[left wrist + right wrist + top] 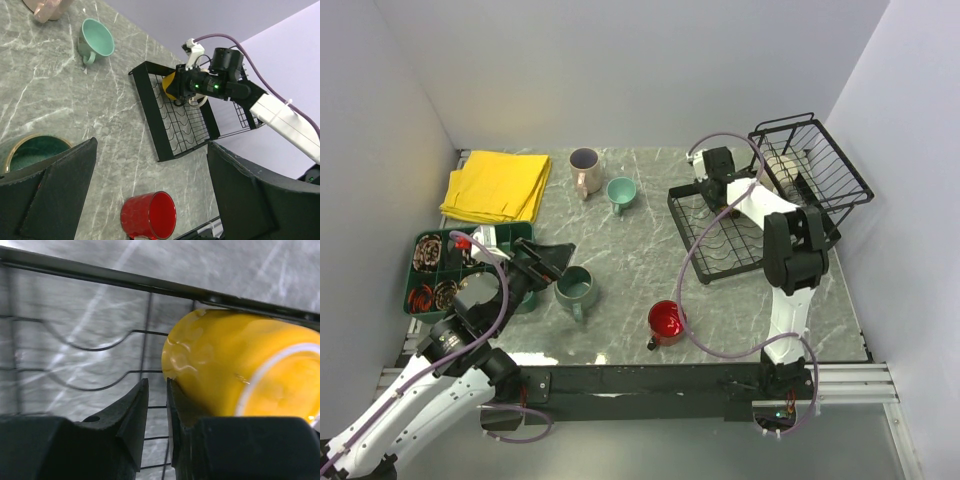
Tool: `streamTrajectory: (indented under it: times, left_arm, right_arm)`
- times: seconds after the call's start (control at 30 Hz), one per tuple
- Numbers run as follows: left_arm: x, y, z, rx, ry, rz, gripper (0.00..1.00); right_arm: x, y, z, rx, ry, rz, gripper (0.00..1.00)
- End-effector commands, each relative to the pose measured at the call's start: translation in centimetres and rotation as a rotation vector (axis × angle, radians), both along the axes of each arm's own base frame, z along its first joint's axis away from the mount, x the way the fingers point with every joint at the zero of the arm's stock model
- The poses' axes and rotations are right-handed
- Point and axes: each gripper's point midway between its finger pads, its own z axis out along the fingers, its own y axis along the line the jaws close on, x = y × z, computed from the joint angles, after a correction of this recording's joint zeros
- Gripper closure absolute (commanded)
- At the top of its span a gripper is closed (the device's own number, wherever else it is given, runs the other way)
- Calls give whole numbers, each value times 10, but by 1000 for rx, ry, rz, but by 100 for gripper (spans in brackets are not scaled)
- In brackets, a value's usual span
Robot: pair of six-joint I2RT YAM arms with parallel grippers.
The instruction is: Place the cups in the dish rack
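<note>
**Top view and both wrist views: loading under way.** The dish rack (730, 255) sits at the right of the counter (630, 255). Its flat grid is nearer the middle and its tall basket (815, 170) is at the far right.

The right tool (157, 382) hovers low over the far-left corner of the grid. Its jaws are drawn almost together, and only rack wire shows through the slit between them. The yellow mug (235, 370) lies on its side in that corner, pressed against the outer face of one finger. No part of it is seen pinched.

The left tool (152, 145) is at the near left with its jaws spread wide and nothing in them. It is well above the grey-green mug (575, 290).

*Progress.* One cup, the yellow one, is in the rack, though tipped over rather than set upright. At least five cups stand on the counter, left to load:
- the pink mug (585, 170) and the teal mug (620, 192), at the far middle
- the grey-green mug, at the near left, and another green one partly hidden under the left arm
- the red mug (667, 322), by the near edge, left of the rack

A pale shape (782, 160) in the basket may be another cup, but it is too small to tell. By this count the task is early, with most of the loading ahead. The wide left tool looks best placed to take the grey-green mug.
</note>
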Motion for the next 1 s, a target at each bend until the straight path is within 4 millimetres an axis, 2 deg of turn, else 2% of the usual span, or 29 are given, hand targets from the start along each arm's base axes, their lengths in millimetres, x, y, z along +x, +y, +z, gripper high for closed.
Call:
streamTrajectory:
  times: [0.0, 0.3, 0.33, 0.43, 0.47, 0.5, 0.57, 0.6, 0.67, 0.73, 0.77, 0.8, 0.83, 0.87, 0.9, 0.97]
  left_arm:
    - [-1, 2, 1, -11, -4, 8, 4]
    - [-2, 3, 0, -9, -2, 8, 4]
    - [-1, 4, 0, -9, -2, 13, 4]
    - [-1, 2, 1, -8, -7, 6, 4]
    - [-1, 0, 0, -2, -9, -2, 4]
    - [1, -3, 1, 0, -13, -8, 4]
    - [2, -9, 5, 13, -24, -36, 4]
    - [7, -15, 2, 28, -16, -46, 4]
    - [11, -22, 9, 48, -28, -66, 4]
    - [22, -32, 3, 89, 1, -77, 4]
    - [26, -36, 11, 103, -11, -82, 4]
    - [34, -44, 2, 137, 22, -94, 4]
    - [41, -45, 1, 156, 26, -89, 4]
    - [48, -48, 11, 156, 18, -89, 4]
    - [57, -57, -1, 183, 59, -120, 4]
    - [83, -54, -3, 193, 90, -103, 4]
  right_arm:
    - [29, -26, 26, -127, -126, -124, 71]
    - [36, -26, 26, -134, -123, -136, 66]
    - [36, -26, 27, -131, -123, -130, 62]
    - [28, -11, 35, -67, -99, -51, 59]
    - [19, -8, 32, -53, -71, -23, 59]
    - [13, 7, 48, 14, -82, 39, 58]
    - [-4, 17, 54, 59, -52, 99, 58]
    - [-11, 30, 72, 126, -71, 157, 58]
    - [-24, 38, 87, 185, -83, 192, 58]
    - [-43, 53, 112, 270, -110, 267, 55]
    - [-55, 54, 126, 298, -139, 286, 55]
    - [-62, 59, 133, 322, -145, 314, 55]
    - [-72, 67, 141, 367, -148, 358, 53]
    - [-83, 69, 154, 387, -182, 378, 53]
    - [-91, 71, 160, 411, -194, 392, 53]
    - [-112, 77, 175, 458, -229, 449, 51]
